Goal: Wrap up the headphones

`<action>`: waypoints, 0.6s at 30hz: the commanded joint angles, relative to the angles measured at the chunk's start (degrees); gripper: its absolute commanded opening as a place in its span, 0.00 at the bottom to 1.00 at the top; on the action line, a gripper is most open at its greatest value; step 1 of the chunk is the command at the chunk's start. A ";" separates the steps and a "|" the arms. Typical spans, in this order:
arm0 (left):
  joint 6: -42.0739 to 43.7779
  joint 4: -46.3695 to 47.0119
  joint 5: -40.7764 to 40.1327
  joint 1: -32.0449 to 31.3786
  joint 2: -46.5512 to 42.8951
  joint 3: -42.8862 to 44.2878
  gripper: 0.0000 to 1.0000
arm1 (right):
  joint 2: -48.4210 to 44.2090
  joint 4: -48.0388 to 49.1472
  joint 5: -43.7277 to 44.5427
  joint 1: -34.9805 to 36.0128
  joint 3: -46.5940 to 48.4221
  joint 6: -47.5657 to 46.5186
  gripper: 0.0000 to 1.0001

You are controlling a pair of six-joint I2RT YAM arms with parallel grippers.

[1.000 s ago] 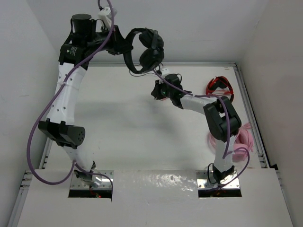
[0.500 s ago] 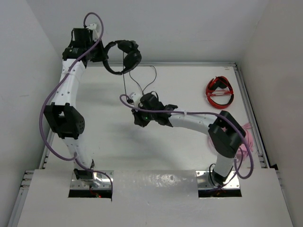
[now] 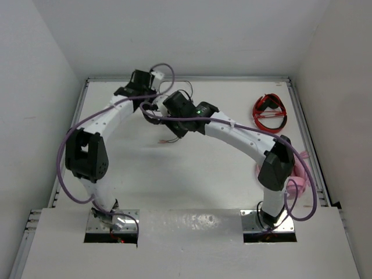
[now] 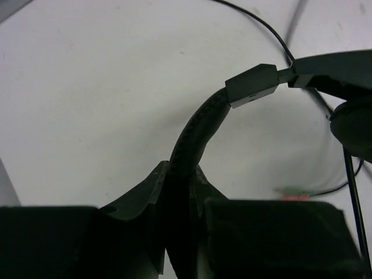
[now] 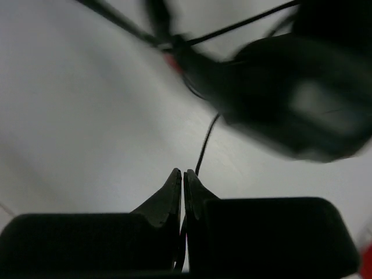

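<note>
The black headphones (image 3: 174, 103) are over the back middle of the table, between my two grippers. My left gripper (image 3: 148, 100) is shut on the padded headband (image 4: 200, 128). One earcup (image 4: 354, 128) shows at the right edge of the left wrist view. My right gripper (image 3: 177, 129) is just beside the headset, shut on the thin black cable (image 5: 203, 145), which runs to a blurred earcup (image 5: 302, 99). The cable's pinkish plugs (image 3: 168, 141) lie on the table below; they also show in the left wrist view (image 4: 293, 195).
Red headphones (image 3: 269, 113) lie at the back right. Pink headphones (image 3: 297, 171) lie at the right edge, partly under my right arm. White walls close in the back and both sides.
My left arm has brought the headphones from high at the back down toward the table. My right gripper swung left across the table, then back up beside the headset.
</note>
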 commanded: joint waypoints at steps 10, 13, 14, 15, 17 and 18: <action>20.28 2.92 0.03 -3.21 -11.81 -6.70 0.00 | -8.12 -5.67 39.92 -7.40 4.93 -8.65 0.00; 21.68 -0.50 2.40 -4.61 -13.04 -6.43 0.00 | -10.05 -3.48 35.39 -9.42 2.56 -8.03 0.00; 22.21 -1.30 3.71 -6.01 -13.48 -6.52 0.00 | -10.58 -0.08 31.19 -10.30 1.33 -8.99 0.00; 23.17 -2.61 3.98 -6.98 -14.09 -7.04 0.00 | -11.11 2.04 30.02 -10.40 0.97 -9.96 0.00; 22.57 -3.93 3.73 -9.88 -14.36 -7.48 0.00 | -11.12 7.39 28.08 -10.40 2.37 -13.64 0.00; 21.87 -4.46 3.98 -10.84 -14.36 -7.22 0.00 | -10.68 8.91 27.64 -10.57 3.59 -14.62 0.00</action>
